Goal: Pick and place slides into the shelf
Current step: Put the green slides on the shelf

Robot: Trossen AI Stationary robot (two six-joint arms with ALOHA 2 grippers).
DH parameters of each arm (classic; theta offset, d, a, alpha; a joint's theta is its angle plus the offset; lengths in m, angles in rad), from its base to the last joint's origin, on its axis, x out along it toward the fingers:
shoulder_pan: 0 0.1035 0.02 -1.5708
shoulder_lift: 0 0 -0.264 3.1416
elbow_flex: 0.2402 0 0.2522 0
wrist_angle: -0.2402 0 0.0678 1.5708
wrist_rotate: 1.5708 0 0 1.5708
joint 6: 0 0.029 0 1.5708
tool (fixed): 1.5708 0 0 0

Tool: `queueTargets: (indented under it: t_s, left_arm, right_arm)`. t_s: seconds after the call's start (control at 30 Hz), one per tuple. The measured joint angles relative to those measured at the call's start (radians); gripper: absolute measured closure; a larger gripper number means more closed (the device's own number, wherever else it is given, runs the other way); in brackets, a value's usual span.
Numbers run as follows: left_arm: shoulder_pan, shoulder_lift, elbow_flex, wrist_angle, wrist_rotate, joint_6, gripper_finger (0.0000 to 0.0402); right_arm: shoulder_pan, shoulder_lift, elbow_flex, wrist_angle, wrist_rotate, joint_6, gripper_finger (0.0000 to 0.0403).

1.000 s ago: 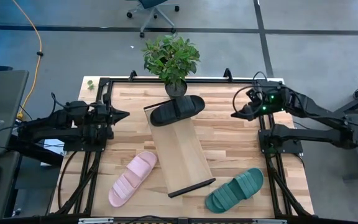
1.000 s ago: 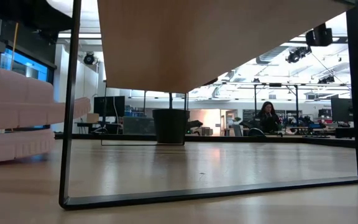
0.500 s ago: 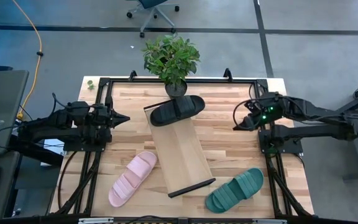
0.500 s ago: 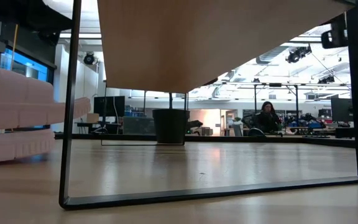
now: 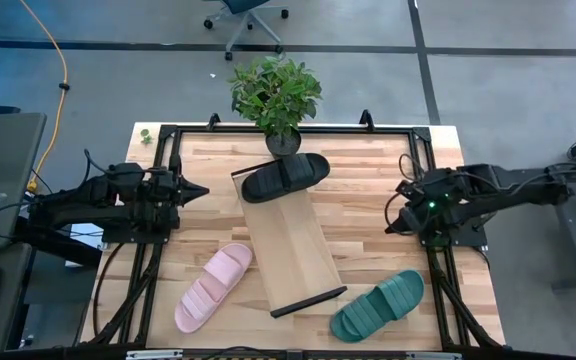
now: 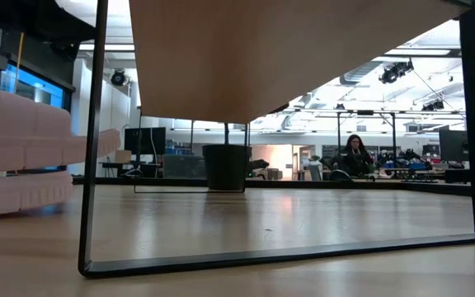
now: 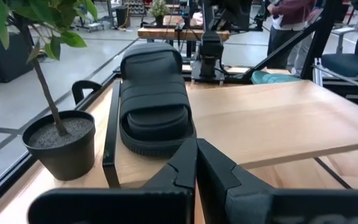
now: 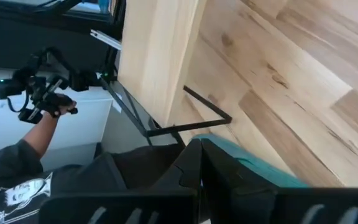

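The black slide [image 5: 286, 177] lies across the far end of the light-wood shelf [image 5: 293, 245], and shows close up in the left wrist view as the black slide [image 7: 154, 106]. On the table near the shelf's left side rests the pink slide [image 5: 214, 286]; the green slide [image 5: 377, 306] lies at its near right. My left gripper [image 5: 200, 188] is shut and hovers left of the black slide. My right gripper [image 5: 390, 228] is shut, above the table right of the shelf, pointing toward the green slide [image 8: 260, 171].
A potted plant [image 5: 276, 95] stands at the table's far edge behind the shelf. Black frame rails [image 5: 430, 200] run along the table's sides. The shelf's black end bar [image 6: 93, 165] stands close in the low view beside the pink slide [image 6: 15, 157]. A person's hand [image 8: 42, 106] shows beyond the table.
My right gripper has swung from the far right of the table toward the near edge, tipping downward toward the green slide. Its fingers stay shut. The slides and the shelf have not moved.
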Motion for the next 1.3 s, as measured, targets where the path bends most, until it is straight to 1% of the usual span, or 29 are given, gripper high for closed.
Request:
queueTargets:
  t_s: [0.13,0.23,0.4,0.63,0.77,0.87,0.97,1.13,1.2,1.3]
  left_arm:
    - [0.000,0.000,0.000,-0.017,0.002,0.000,0.0401]
    - [0.000,0.000,0.000,-0.018,0.002,0.000,0.0401]
    - [0.000,0.000,0.000,-0.019,0.002,-0.011,0.0401]
    - [0.000,0.000,0.000,-0.020,0.002,-0.034,0.0401]
    - [0.000,0.000,0.000,-0.020,0.002,-0.038,0.0401]
    - [0.000,0.000,0.000,-0.020,0.002,-0.038,0.0401]
    - [0.000,0.000,0.000,-0.020,0.002,-0.041,0.0401]
    - [0.000,0.000,0.000,-0.020,0.001,-0.041,0.0401]
    - [0.000,0.000,0.000,-0.021,0.001,-0.041,0.0401]
    - [0.000,0.000,0.000,-0.021,0.000,-0.040,0.0401]
  right_arm:
    - [0.071,-0.041,0.000,-0.030,0.098,0.055,0.0402]
    - [0.124,-0.072,0.000,-0.046,0.151,0.101,0.0402]
    - [0.211,-0.101,0.000,-0.092,0.205,0.171,0.0402]
    - [0.317,-0.108,0.000,-0.133,0.277,0.244,0.0402]
    - [0.373,-0.107,0.000,-0.188,0.319,0.336,0.0402]
    - [0.405,-0.101,0.000,-0.192,0.382,0.409,0.0402]
    - [0.427,-0.085,0.000,-0.224,0.392,0.493,0.0402]
    - [0.474,-0.039,0.000,-0.279,0.320,0.607,0.0402]
    - [0.494,-0.015,0.000,-0.278,0.292,0.630,0.0402]
    - [0.526,0.022,0.000,-0.260,0.281,0.635,0.0402]
